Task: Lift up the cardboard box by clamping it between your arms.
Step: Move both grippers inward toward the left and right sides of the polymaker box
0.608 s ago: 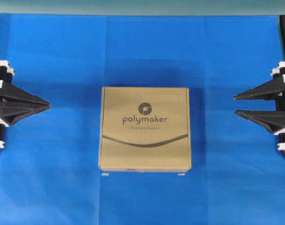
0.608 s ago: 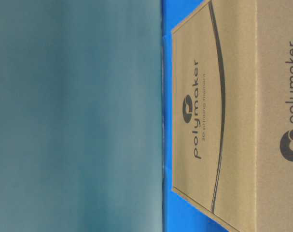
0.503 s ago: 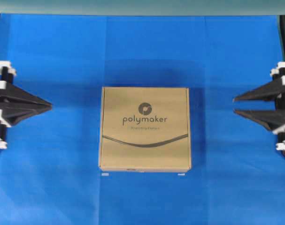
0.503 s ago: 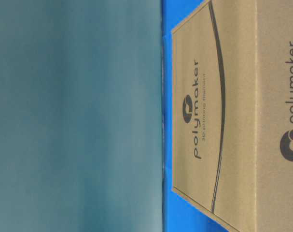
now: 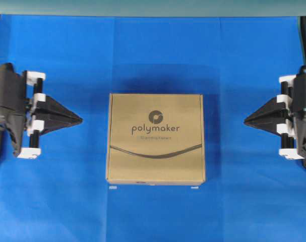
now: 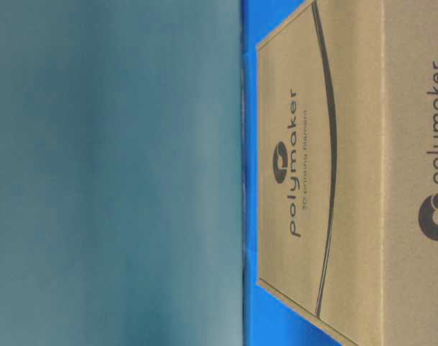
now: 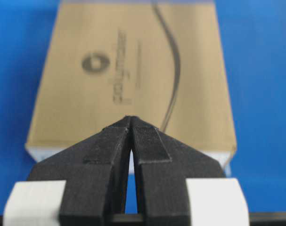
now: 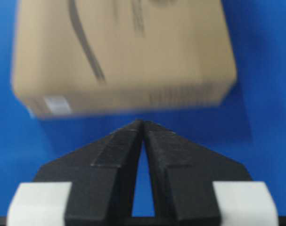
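Note:
The cardboard box [image 5: 156,138] lies flat in the middle of the blue cloth, brown with a dark logo and a curved line; it also fills the right of the table-level view [image 6: 348,173]. My left gripper [image 5: 80,120] is shut, its tip pointing at the box's left side with a gap of cloth between. My right gripper [image 5: 245,120] is shut too, pointing at the right side from a little farther off. In the left wrist view the shut tip [image 7: 132,117] stands before the box [image 7: 133,70]. The right wrist view shows the shut tip [image 8: 140,122] below the box [image 8: 128,56]. Neither arm touches the box.
Blue cloth [image 5: 153,55] covers the whole table. A grey-green wall [image 5: 153,7] runs along the far edge and fills the left of the table-level view [image 6: 110,173]. Two small white marks [image 5: 112,188] lie on the cloth by the box's near edge.
The right gripper has gone from open to shut and both grippers have moved inward toward the box. The box has not moved.

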{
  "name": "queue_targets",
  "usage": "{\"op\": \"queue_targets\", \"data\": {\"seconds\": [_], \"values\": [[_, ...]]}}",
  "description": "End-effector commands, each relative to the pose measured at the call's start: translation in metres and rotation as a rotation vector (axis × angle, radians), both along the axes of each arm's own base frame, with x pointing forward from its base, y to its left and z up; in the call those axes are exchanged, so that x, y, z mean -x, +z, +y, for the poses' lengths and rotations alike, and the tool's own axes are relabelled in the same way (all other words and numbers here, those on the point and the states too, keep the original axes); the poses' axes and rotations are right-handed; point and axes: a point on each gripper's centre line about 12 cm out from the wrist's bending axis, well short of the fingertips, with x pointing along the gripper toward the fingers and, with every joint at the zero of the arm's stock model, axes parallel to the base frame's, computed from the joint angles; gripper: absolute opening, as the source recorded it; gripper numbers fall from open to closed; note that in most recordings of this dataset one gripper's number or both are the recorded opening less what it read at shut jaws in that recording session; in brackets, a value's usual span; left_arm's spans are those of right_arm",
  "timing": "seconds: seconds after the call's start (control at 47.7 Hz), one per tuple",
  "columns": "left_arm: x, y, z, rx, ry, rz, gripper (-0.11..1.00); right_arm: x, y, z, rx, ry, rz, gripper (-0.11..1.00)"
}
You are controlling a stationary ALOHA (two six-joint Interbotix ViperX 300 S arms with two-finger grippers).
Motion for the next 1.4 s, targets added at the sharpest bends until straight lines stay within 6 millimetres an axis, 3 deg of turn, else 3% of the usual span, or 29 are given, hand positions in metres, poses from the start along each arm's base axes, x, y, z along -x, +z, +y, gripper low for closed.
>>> {"op": "queue_targets", "data": {"seconds": [0.0, 0.21, 0.356, 0.44, 0.545, 0.608, 0.712, 1.027, 1.383], "values": [[-0.008, 0.000, 0.001, 0.002, 0.003, 0.049, -0.01, -0.003, 0.000, -0.003, 0.003, -0.010, 0.050, -0.01], [-0.013, -0.023, 0.001, 0.008, 0.005, 0.211, 0.00, -0.006, -0.015, -0.005, 0.025, 0.005, 0.159, 0.08], [-0.015, -0.035, 0.002, 0.012, 0.008, 0.270, 0.04, -0.009, -0.022, -0.005, 0.021, 0.007, 0.205, 0.37], [-0.016, -0.041, 0.002, 0.017, 0.010, 0.292, 0.22, -0.010, -0.026, -0.005, 0.019, 0.007, 0.225, 0.62], [-0.017, -0.050, 0.002, 0.019, 0.010, 0.325, 0.53, -0.010, -0.031, -0.005, 0.018, 0.010, 0.248, 0.89], [-0.019, -0.055, 0.002, 0.021, 0.011, 0.343, 0.70, -0.010, -0.036, -0.005, 0.018, 0.011, 0.273, 0.98], [-0.021, -0.062, 0.003, 0.025, 0.014, 0.369, 0.89, -0.010, -0.043, -0.005, 0.014, 0.011, 0.300, 0.99], [-0.028, -0.087, 0.009, 0.040, 0.040, 0.442, 0.86, -0.017, -0.070, -0.003, 0.011, 0.029, 0.363, 0.99], [-0.057, -0.107, 0.013, 0.043, 0.046, 0.445, 0.86, -0.056, -0.097, 0.001, 0.017, 0.062, 0.352, 0.99]]}}
